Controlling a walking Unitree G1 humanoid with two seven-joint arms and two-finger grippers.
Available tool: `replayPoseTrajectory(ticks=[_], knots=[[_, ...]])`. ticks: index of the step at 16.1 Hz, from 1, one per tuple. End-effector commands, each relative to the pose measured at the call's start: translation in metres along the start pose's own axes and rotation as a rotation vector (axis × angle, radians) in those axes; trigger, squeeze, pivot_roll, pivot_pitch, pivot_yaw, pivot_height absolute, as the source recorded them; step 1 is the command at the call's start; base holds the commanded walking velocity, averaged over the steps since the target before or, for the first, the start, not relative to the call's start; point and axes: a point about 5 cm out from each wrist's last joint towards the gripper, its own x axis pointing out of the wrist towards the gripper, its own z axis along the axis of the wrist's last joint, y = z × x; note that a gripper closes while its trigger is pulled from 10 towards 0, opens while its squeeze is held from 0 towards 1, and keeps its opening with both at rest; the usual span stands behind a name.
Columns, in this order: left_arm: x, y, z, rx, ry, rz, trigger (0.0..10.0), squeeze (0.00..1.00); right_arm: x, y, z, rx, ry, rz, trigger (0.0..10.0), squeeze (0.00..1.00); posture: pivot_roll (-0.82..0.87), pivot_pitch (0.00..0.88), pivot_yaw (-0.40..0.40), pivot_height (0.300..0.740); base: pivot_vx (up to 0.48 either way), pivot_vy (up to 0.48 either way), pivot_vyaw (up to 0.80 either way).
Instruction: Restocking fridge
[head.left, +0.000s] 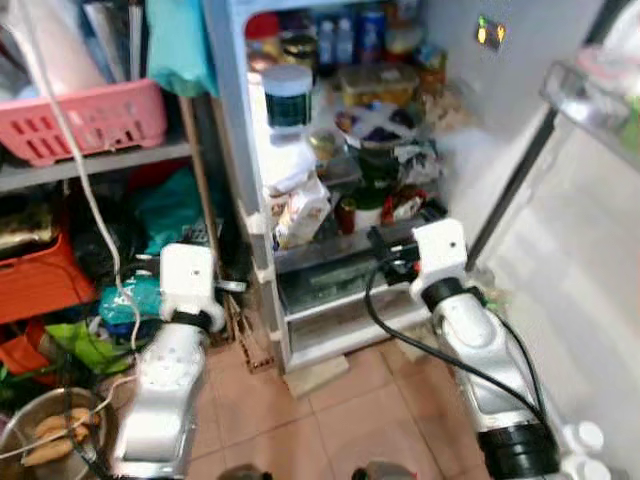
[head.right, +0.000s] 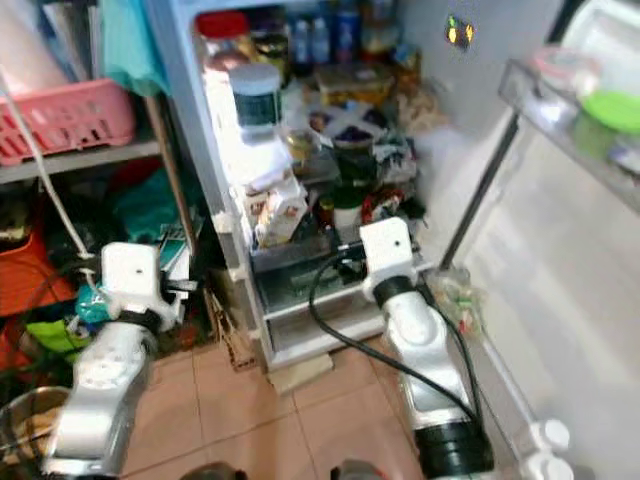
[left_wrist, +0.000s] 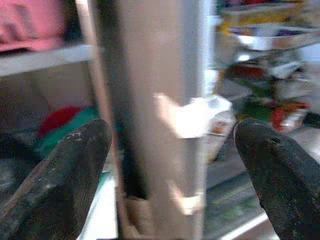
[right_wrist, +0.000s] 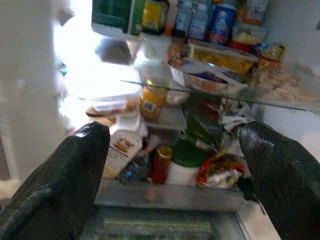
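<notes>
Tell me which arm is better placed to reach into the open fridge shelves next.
Probably the right. The right gripper is open and faces the crowded shelf of jars and cartons. The left gripper, also open, faces the fridge's side wall, beside the storage rack.

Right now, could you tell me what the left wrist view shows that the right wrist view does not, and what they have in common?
The left wrist view alone shows the fridge's grey side edge close up between the open left gripper, with a pink basket on a shelf beside it. The right wrist view alone looks between the open right gripper at the shelves: a yellow-lidded jar, a green-lidded tub and a small yellow-capped bottle. Both share the white carton on the lower shelf, and neither gripper holds anything.
</notes>
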Motion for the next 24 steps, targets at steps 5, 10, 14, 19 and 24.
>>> replayPoseTrajectory(ticks=[5,10,14,19,24], knots=[[-0.0057,-0.0053,-0.0072,-0.004,0.03,-0.019,10.0,0.0,0.0032,0.0037,-0.0007,-0.006,-0.011,0.023,10.0,0.0,0.07,0.0,-0.004,0.74,0.0,-0.061,-0.13],[-0.0059,-0.0039,-0.0077,0.001,0.033,-0.018,10.0,0.0,0.0042,0.0015,-0.0004,-0.014,-0.015,0.022,10.0,0.0,0.07,0.0,-0.004,0.74,0.0,-0.307,0.0],[-0.0072,-0.0051,-0.0084,-0.02,0.034,-0.019,10.0,0.0,0.003,0.0025,-0.0023,0.002,-0.009,0.033,10.0,0.0,0.07,0.0,-0.004,0.74,0.0,-0.329,0.0],[-0.0087,-0.0044,-0.0098,-0.035,0.045,-0.009,10.0,0.0,0.0021,-0.0011,-0.0059,0.074,0.023,0.022,10.0,0.0,0.07,0.0,-0.006,0.74,-0.059,0.0,0.0],[-0.0092,-0.0051,-0.0108,-0.037,0.05,-0.01,10.0,0.0,0.0015,0.0045,-0.0077,0.095,0.042,0.059,10.0,0.0,0.08,0.0,-0.009,0.74,-0.379,0.0,0.0]])
